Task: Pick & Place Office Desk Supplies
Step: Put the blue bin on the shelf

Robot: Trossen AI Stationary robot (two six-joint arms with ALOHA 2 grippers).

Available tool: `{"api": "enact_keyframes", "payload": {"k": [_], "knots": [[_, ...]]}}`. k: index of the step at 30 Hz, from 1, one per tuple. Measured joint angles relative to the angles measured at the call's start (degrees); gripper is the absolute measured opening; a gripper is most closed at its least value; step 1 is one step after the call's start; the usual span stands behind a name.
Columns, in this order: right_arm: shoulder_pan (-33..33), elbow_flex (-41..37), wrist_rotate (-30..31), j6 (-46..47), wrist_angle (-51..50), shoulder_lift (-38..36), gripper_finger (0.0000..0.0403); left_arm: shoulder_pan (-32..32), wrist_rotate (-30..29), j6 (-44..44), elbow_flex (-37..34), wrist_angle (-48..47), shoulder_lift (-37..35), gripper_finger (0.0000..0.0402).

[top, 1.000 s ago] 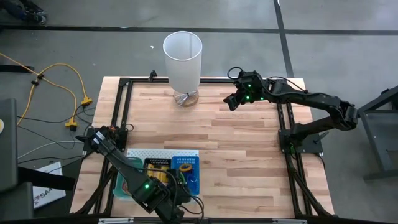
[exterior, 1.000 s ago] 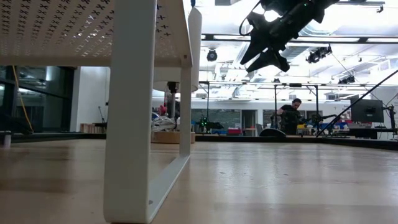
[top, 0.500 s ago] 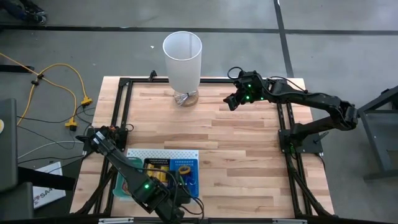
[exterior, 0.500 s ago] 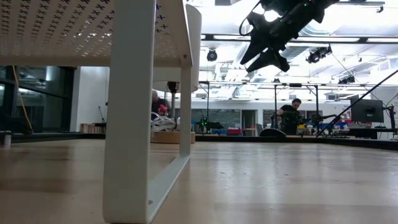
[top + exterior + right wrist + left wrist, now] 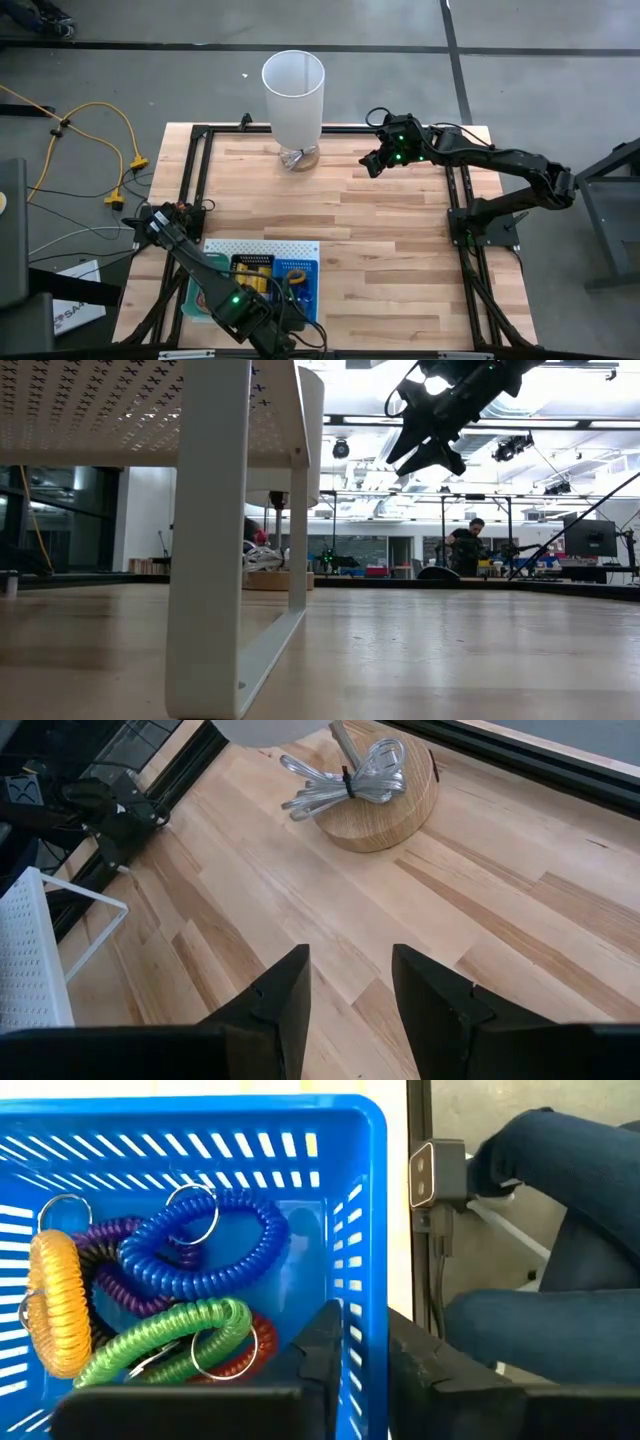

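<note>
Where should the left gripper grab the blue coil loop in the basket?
Take the blue coil loop on its arc nearest the basket's side wall, coming straight down. That stretch looks to lie free on top; its other end crosses the purple loop.

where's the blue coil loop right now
The blue coil loop lies in the blue basket under the left tool, between the purple and green coils; the basket sits at the table's near left edge.

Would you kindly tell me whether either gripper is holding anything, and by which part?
The left gripper straddles the blue basket at its side wall, one finger inside, one outside; whether it clamps cannot be told. The right gripper holds nothing.
</note>
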Motion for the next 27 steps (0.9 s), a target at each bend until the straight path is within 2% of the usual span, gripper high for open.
{"api": "enact_keyframes", "payload": {"k": [7,27], "knots": [[0.0,0.0,0.0,0.0,0.0,0.0,0.0130,0.0,-0.3,0.3,0.0,0.2,0.0,0.0077],[0.0,0.0,0.0,0.0,0.0,0.0,0.0130,0.0,-0.7,4.8,0.0,0.3,0.0,0.0079]]}}
